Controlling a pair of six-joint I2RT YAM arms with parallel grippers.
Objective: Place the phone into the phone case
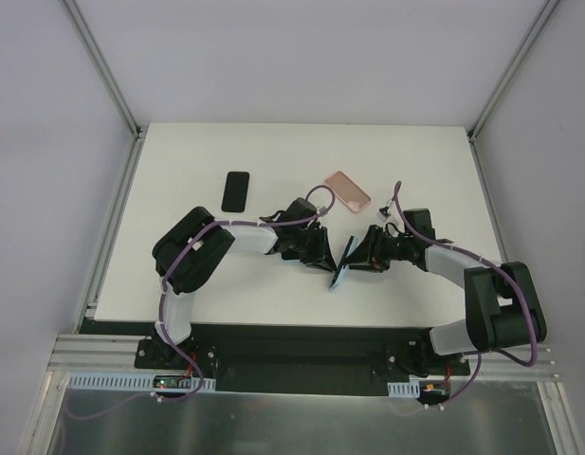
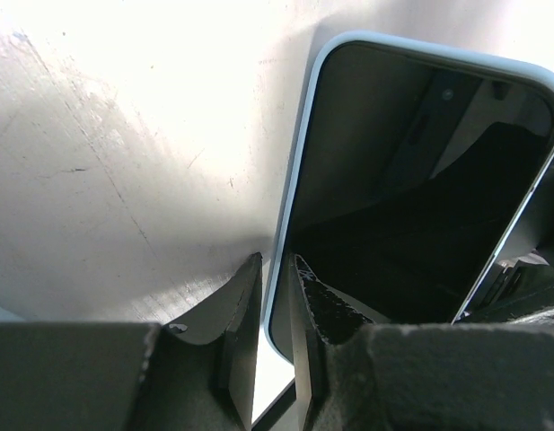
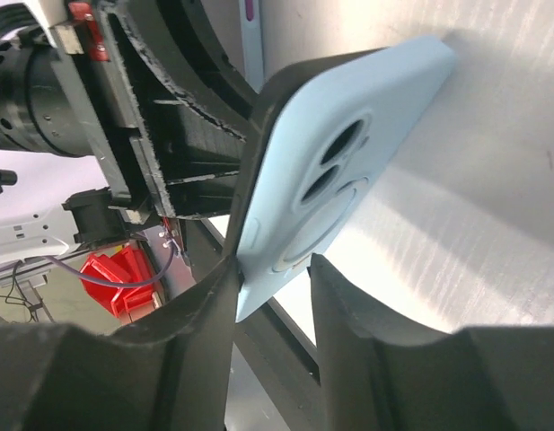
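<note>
A light blue phone case (image 1: 341, 265) stands on edge, tilted, on the white table (image 1: 301, 152) between my two grippers. In the left wrist view its front (image 2: 411, 206) is filled by a dark glossy face like a phone screen. My left gripper (image 2: 275, 269) is partly open around its long rim, one finger on each side. In the right wrist view the case's back (image 3: 348, 171) shows the camera cutouts. My right gripper (image 3: 272, 278) straddles its lower corner; the left finger touches the edge, and there is a gap to the right finger. A black phone (image 1: 237, 191) lies flat at the back left.
A pink phone case (image 1: 349, 191) lies flat behind the grippers, at the back centre. The table's near edge and black base rail (image 1: 301, 341) are just below the arms. Metal frame posts (image 1: 112, 85) stand at the back corners.
</note>
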